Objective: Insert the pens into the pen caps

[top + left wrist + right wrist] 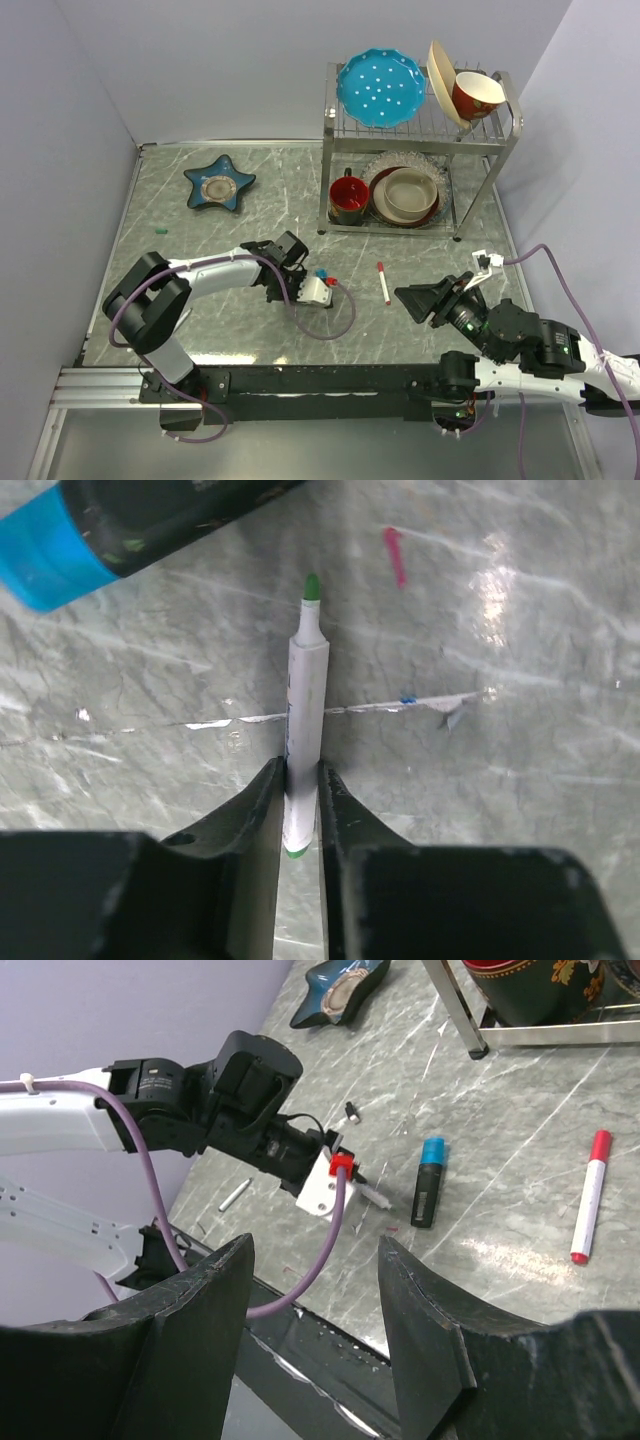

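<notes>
My left gripper (300, 772) is shut on a thin white pen with a green tip (306, 695), which lies low along the marble table and points away from the wrist. The gripper also shows in the top view (312, 288). A thick black marker with a blue end (60, 542) lies just beyond it; it also shows in the right wrist view (430, 1185). A white pen with a red end (383, 283) lies to the right and also shows in the right wrist view (590, 1195). My right gripper (420, 300) is open and empty, off the table near its front right. A tiny teal piece (163, 228) lies far left.
A metal dish rack (420, 130) with plates, bowls and red cups stands at the back right. A blue star-shaped dish (218, 183) sits at the back left. A thin grey stick (233, 1195) lies near the front edge. A purple cable (340, 318) loops by the left wrist.
</notes>
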Controlling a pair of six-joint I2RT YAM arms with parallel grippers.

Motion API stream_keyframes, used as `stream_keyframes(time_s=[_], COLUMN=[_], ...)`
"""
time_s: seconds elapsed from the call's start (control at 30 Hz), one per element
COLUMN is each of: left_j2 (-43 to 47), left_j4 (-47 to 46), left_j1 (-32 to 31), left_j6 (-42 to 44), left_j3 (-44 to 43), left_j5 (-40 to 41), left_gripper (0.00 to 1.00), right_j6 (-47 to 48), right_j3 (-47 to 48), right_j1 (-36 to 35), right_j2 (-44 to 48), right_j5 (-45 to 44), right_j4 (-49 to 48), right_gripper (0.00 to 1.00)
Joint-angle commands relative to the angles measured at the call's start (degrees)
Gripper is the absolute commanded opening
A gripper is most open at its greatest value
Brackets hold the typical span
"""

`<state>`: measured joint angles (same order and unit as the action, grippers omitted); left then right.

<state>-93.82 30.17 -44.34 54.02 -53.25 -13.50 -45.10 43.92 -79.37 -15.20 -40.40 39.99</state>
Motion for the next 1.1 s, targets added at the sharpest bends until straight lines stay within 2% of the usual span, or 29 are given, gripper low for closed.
stream_keyframes(time_s=[0.0,0.3,0.63,0.83,1.0,1.07], left_j2=[-0.4,5.6,8.9,15.8,22.9,26.5], left_j4=[-1.0,-4.9,-3.8,-7.5,-15.5,-19.4], left_j1=[-1.0,-2.6,-2.3,-0.9,0.2,0.4], left_j6=[-8.2,-23.9,-41.9,-51.1,-59.0,-64.9], left_j3=[3.2,6.6,2.9,2.6,3.9,5.8], left_j5=[-0.7,-4.2,-1.6,-3.5,-8.1,-10.1], left_gripper=[0.17,0.01,0.01,0.01,0.01,0.01], right_j6=[-0.2,-1.2,-4.6,-5.7,0.2,3.1], right_j3=[1.0,-1.2,-4.6,-7.9,-12.6,-14.0], right_j1=[-0.3,-0.3,-0.3,-0.3,-0.3,-0.3], right_j2=[-0.3,-0.5,-0.5,-0.6,-2.1,-3.2], right_j5=[0.0,1.0,-1.8,-1.9,3.4,5.9], right_j4=[-2.5,-4.7,-8.5,-13.0,-23.9,-29.8], right_gripper=[0.6,0.6,0.6,0.6,0.62,0.64])
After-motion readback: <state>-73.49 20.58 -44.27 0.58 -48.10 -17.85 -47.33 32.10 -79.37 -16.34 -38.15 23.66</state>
